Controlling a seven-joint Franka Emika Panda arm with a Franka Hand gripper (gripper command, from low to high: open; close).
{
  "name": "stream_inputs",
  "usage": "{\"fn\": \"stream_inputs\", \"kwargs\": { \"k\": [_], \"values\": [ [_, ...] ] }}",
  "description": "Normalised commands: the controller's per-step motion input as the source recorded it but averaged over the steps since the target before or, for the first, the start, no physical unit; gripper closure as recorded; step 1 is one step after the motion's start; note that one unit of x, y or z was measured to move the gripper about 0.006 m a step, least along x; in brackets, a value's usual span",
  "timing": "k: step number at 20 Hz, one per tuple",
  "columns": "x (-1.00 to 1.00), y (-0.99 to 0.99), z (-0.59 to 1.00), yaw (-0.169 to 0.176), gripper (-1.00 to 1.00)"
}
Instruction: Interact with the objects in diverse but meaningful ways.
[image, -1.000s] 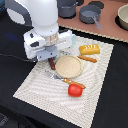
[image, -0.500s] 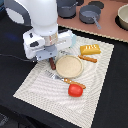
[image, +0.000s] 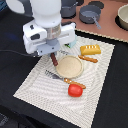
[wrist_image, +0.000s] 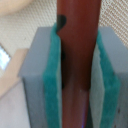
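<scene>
My gripper (image: 52, 54) hangs over the striped mat just beyond the tan plate's rim toward the exterior view's left. It is shut on the brown sausage stick (image: 53, 60), which sticks out about level toward the near side. The wrist view shows that stick (wrist_image: 79, 60) pressed between my two green pads (wrist_image: 52, 80). A golden-yellow bread loaf (image: 90, 49) lies on the mat past the plate. The red tomato (image: 75, 90) rests on the mat's near part. A grey pot (image: 90, 16) stands off the mat at the back.
The round tan plate (image: 69, 66) lies mid-mat. Orange-handled cutlery lies beside it: a fork (image: 67, 81) by the near rim, another piece (image: 88, 59) under the loaf. A cream bowl (image: 123, 17) and dark dishes (image: 95, 4) stand behind the mat.
</scene>
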Motion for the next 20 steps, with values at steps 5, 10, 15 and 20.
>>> {"fn": "stream_inputs", "kwargs": {
  "k": [5, 10, 15, 20],
  "values": [
    [0.63, 0.05, 0.43, 0.013, 1.0],
    [1.0, 0.0, 0.52, 0.0, 1.0],
    [1.0, 0.0, 0.46, -0.004, 1.0],
    [1.0, 0.0, 0.36, -0.016, 1.0]
  ]
}}
